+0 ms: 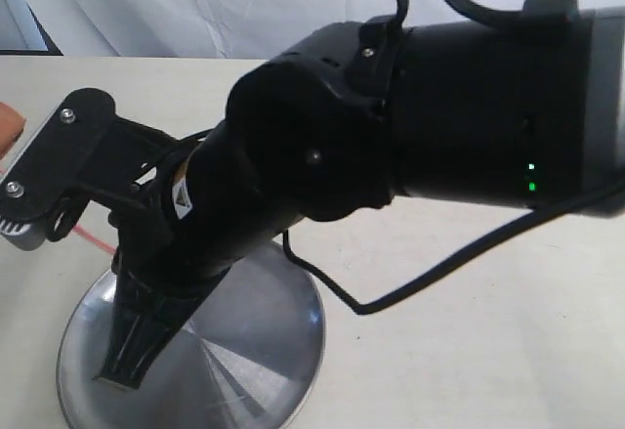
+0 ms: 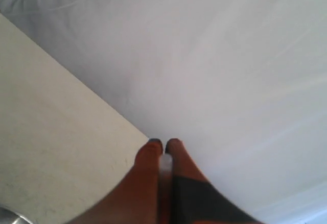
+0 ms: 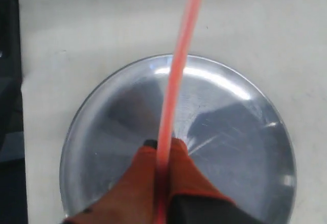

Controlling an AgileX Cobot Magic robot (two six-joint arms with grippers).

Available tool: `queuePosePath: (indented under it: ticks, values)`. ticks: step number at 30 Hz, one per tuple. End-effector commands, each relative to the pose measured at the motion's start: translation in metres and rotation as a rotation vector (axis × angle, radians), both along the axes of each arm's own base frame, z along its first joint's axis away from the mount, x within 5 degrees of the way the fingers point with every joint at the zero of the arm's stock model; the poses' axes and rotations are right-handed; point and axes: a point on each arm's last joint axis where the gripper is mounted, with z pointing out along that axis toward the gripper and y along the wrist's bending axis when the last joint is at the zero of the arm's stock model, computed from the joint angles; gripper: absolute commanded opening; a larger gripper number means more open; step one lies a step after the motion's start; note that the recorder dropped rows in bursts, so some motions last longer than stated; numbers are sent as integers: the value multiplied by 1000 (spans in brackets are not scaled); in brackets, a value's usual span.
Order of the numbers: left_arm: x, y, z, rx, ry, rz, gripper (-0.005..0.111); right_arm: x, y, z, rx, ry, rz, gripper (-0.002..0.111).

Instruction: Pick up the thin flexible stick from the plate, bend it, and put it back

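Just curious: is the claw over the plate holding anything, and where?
Yes: the right gripper pinches the thin flexible stick between its pads, most of its length reaching out beyond them.

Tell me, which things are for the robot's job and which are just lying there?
For the job:
stick
plate
right gripper, pinching the stick
left gripper

Just there:
white cloth
table
black cable
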Motion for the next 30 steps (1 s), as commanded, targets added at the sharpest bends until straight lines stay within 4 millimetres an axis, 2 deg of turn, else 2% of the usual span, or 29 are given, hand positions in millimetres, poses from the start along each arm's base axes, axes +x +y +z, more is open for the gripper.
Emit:
queuePosePath:
  ticks: [1,8,14,22,30]
  values:
    - [17,-17,4,48,20,-125,0,3,-4,11,35,-49,-68,0]
    - [41,-33,14,61,14,-213,0,6,-18,27,10,-125,-149,0]
    - [58,-44,24,97,-6,-283,0,4,-24,38,16,-160,-146,0]
    - [77,-56,30,124,69,-360,0,5,-32,42,-50,-222,-128,0]
    - [92,-65,27,137,133,-411,0,3,-35,46,-102,-303,-20,0]
